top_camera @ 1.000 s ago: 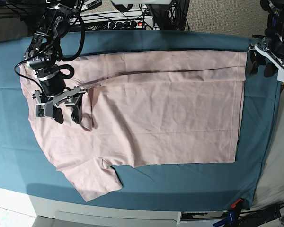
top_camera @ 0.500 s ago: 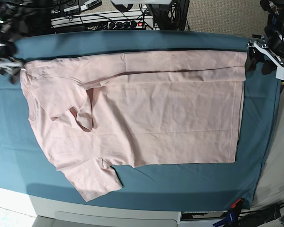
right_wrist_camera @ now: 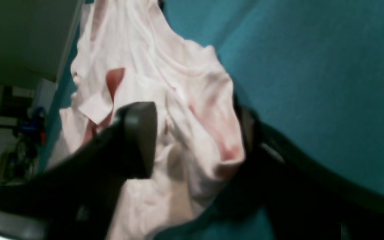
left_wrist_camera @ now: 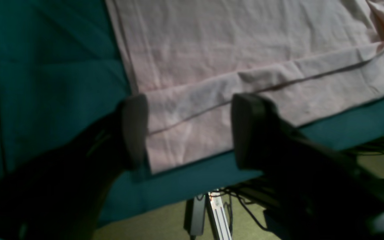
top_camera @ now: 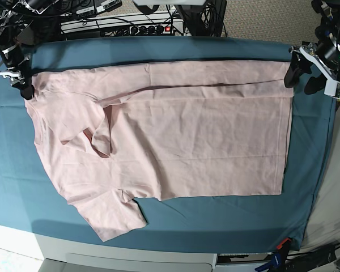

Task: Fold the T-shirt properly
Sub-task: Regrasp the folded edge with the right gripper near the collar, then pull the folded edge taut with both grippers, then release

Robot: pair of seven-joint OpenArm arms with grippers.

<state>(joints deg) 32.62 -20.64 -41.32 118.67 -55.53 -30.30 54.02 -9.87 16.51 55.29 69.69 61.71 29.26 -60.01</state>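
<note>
Fabric fills most of what we see: the large pale pink cotton T-shirt (top_camera: 181,130) lies spread on the teal cloth (top_camera: 215,215) that covers the table, plain side up. In the base view its far long edge is folded over toward the middle, making a straight band across the top. One short sleeve (top_camera: 110,218) sticks out at the near left corner, and a small rumpled fold (top_camera: 99,136) sits left of centre.

We find the left gripper (top_camera: 302,72) at the shirt's far right corner. In the left wrist view its two dark fingers (left_wrist_camera: 135,130) stand wide apart, one by the hem edge and one over the folded band, with pink cloth showing between them; we cannot tell whether they touch the cloth.

The right gripper (top_camera: 20,79) is at the opposite far corner, on the left of the base view. In the right wrist view its jaws are parted with a bunched lump of the shirt's edge (right_wrist_camera: 192,133) between them. One finger shows clear space beside the cloth, so we cannot say that the fabric is pinched.
</note>
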